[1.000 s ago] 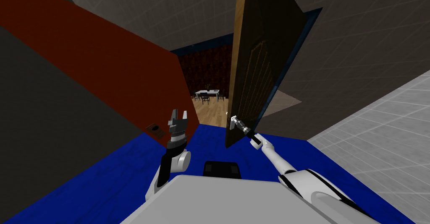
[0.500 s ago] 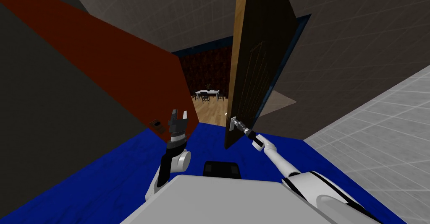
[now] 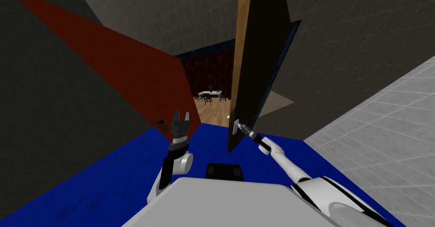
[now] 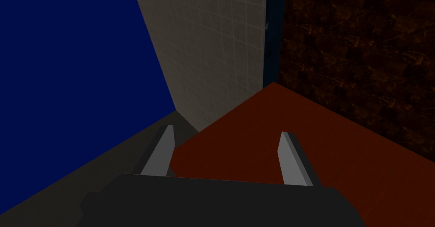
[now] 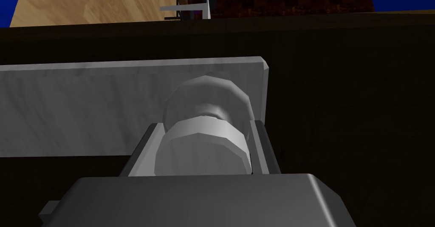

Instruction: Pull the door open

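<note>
A tall dark door [image 3: 259, 58] with a light brown edge stands swung towards me, nearly edge-on, ahead and slightly right. My right gripper [image 3: 238, 126] reaches its lower edge and is shut on the grey round door knob [image 5: 204, 141]; both fingers [image 5: 142, 152] press the knob's sides against a grey backplate [image 5: 85, 109]. My left gripper [image 3: 180, 117] is raised beside the red-brown wall [image 3: 127, 80], open, with nothing between its fingers [image 4: 163, 152].
Through the gap a wooden floor [image 3: 214, 112] leads to a white table with dark chairs [image 3: 209, 96]. Blue floor [image 3: 127, 173] lies under me. A grey gridded wall [image 3: 374, 67] rises on the right. A small dark fitting [image 3: 159, 121] sits low on the red-brown wall.
The door has swung further towards me, showing less of its face. My right arm has drawn back with the knob. The left arm has held still.
</note>
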Robot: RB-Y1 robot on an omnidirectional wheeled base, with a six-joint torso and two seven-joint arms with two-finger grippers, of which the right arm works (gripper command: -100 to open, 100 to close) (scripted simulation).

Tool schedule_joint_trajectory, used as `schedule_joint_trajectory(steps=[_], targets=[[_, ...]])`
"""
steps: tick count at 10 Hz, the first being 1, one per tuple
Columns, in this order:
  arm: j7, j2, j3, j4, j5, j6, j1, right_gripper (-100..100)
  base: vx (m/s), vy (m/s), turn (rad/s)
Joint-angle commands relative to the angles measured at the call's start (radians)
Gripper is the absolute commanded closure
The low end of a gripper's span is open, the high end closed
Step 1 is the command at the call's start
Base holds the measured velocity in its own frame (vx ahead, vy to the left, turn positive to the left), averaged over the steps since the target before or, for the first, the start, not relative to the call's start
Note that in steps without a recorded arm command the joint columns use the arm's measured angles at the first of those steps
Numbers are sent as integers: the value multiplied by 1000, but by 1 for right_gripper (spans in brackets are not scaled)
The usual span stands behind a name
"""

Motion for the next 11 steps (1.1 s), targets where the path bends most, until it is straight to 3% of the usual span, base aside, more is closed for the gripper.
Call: schedule_joint_trajectory(steps=[1, 2, 3, 4, 11], targets=[[-21, -17, 6, -6, 11, -34, 9, 100, -119, -145, 37], [-27, -22, 8, -7, 15, -45, 12, 100, -103, -129, 15], [-23, -19, 7, -7, 13, -33, 10, 100, -43, -57, -2], [-27, -23, 9, 7, 20, -55, 7, 100, -80, -120, 106], [-39, -36, 10, 51, 40, -130, -12, 100, -109, -156, 103]])
